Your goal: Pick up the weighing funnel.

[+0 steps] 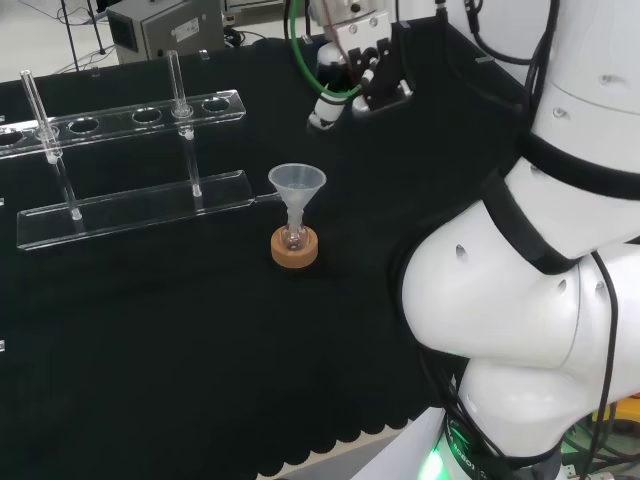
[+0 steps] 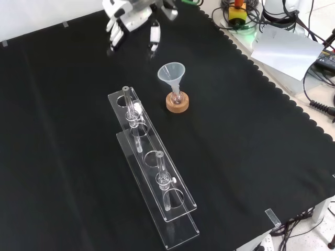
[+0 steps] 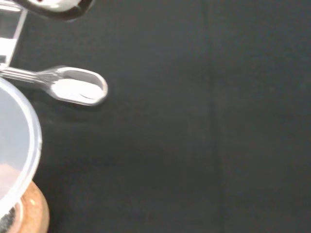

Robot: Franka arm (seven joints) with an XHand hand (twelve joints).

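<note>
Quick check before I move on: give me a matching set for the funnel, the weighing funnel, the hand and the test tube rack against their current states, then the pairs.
Things:
A. funnel
B. weighing funnel
C. hand
D. test tube rack

States:
1. lies on the black cloth
2. has glass tubes standing in it
3. above the cloth, fingers relaxed, holding nothing
4. mouth up, stem in a small flask on a cork ring

Pairs: A-4, B-1, C-3, D-2
</note>
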